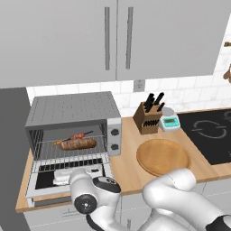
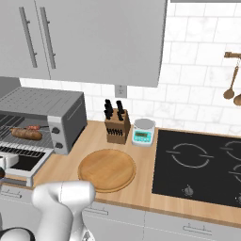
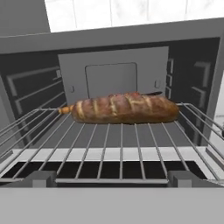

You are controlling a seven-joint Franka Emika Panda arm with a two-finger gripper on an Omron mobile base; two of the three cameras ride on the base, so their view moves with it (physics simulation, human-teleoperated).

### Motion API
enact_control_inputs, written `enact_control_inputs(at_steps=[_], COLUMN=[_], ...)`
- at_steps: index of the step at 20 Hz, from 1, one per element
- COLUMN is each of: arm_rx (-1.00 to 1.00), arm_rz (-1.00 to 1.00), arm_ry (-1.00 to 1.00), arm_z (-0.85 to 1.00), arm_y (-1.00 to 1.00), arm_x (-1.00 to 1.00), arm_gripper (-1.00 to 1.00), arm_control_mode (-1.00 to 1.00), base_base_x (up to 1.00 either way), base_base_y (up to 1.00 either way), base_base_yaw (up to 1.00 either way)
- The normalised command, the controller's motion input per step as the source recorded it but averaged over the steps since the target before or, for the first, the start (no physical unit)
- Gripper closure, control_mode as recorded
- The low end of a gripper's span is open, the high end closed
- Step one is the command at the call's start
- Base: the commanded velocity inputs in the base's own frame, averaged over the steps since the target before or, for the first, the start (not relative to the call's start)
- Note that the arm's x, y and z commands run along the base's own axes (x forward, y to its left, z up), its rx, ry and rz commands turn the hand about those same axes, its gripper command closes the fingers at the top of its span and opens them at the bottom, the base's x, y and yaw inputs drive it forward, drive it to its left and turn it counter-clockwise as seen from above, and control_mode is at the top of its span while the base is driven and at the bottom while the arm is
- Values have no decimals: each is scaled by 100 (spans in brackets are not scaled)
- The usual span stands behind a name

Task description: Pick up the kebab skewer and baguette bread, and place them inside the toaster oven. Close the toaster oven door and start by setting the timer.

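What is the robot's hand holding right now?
Nothing. The hand is open, and the bread and skewer lie on the oven's rack.

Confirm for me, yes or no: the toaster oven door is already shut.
No. The toaster oven door hangs dropped open, and the baguette bread lies in plain sight on the wire rack.

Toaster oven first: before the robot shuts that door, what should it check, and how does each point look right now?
1. Baguette bread lying on the wire rack: ok.
2. Kebab skewer inside, behind the loaf: ok.
3. Toaster oven door still dropped open, not closed: not ok.
4. Gripper open and empty, facing the toaster oven: ok.
5. Food clear of the doorway: ok.
6. Timer knobs setting: cannot tell.
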Motion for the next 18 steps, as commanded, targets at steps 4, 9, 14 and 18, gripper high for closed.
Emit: enact_control_inputs(at_steps=[4,9,14,18], arm_rx=[0,0,0,0], arm_rz=[0,0,0,0], arm_ry=[-2,0,0,0], arm_z=[0,-11,-11,0], arm_y=[0,0,0,0], arm_x=[11,0,4,16], arm_gripper=[-100,-100,-100,-100], arm_control_mode=[-100,-100,-100,-100], base_base_x=[0,0,0,0], base_base_y=[0,0,0,0], base_base_yaw=[0,0,0,0])
